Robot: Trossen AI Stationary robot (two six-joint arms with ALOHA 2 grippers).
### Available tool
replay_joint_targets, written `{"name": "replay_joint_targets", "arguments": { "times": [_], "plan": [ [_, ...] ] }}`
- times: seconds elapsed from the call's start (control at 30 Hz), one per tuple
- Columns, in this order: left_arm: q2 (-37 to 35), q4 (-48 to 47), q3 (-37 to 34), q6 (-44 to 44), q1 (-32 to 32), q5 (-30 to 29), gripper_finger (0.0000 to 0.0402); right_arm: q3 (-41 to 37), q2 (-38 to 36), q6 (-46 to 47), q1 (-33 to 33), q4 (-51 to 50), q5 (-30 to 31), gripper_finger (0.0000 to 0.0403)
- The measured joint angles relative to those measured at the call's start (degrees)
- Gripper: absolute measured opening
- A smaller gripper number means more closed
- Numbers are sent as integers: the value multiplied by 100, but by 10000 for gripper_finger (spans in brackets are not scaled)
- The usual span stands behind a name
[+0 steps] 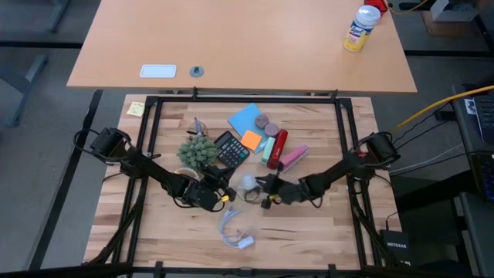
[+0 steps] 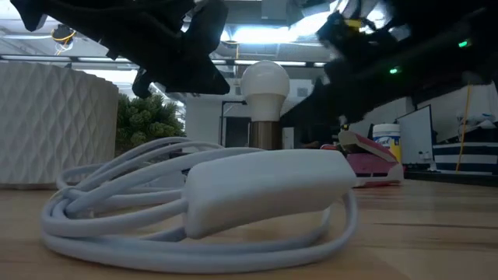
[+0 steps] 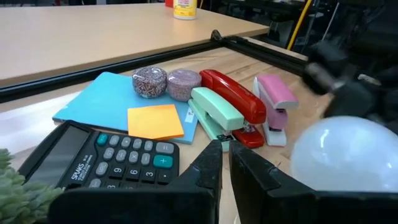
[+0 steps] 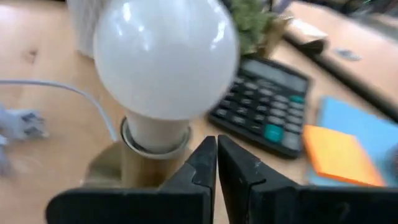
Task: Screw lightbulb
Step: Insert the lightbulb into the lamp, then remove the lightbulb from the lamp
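Wood table (image 1: 309, 224): calculator (image 1: 231, 148) nr lightbulb (image 1: 248, 184)

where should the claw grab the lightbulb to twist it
Grip the lightbulb across its widest round part, coming in level from the side: it stands upright with its narrow neck seated in a socket base, so only the white globe is exposed. Both claws appear shut now.
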Motion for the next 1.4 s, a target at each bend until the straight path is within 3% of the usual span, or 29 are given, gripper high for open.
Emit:
{"name": "replay_joint_targets", "arguments": {
  "times": [0.13, 0.27, 0.53, 0.7, 0.9, 1.4],
  "plan": [
    [0, 0, 0, -5, 0, -19, 21, 0, -431, 0, 495, -489, 835, 21],
    [0, 35, 0, -33, -2, -9, 21, 0, -720, -2, 955, -431, 1004, 21],
    [0, 46, 0, -42, 37, 316, 21, 2, -746, 33, 1187, 53, 461, 21],
    [0, 400, 0, 224, 108, 454, 21, 2, -746, 39, 920, 59, 422, 20],
    [0, 782, 4, 745, 144, 730, 21, 2, -746, 63, 543, 169, -136, 21],
    [0, 750, 4, 824, 122, 1487, 21, 2, -746, 68, 439, 72, -65, 20]
  ]
}}
